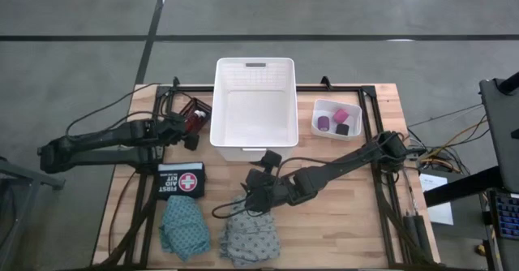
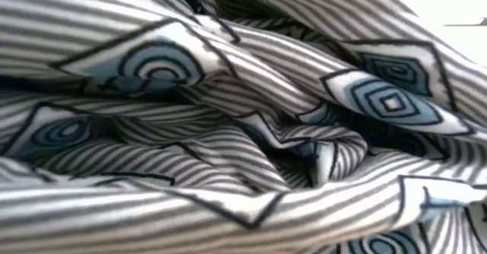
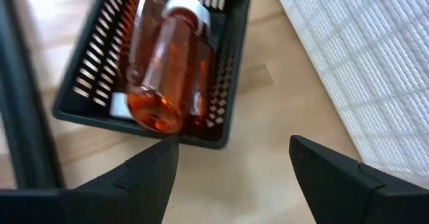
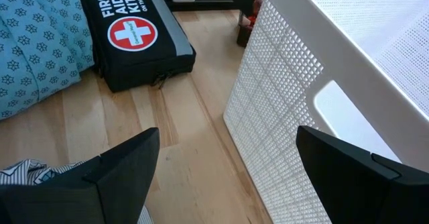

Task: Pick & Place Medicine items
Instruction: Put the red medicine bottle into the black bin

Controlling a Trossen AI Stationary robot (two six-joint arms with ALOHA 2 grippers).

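The red bottles lie in a small black basket on the table, just left of the white bin; we see the left end effector near this basket, its fingers wide apart and holding nothing; the rolls sit in a small white tray right of the bin; the teal cloth and the grey cloth lie at the front edge; the right end effector is beside the grey cloth, open and empty; a first aid kit lies behind the teal cloth.
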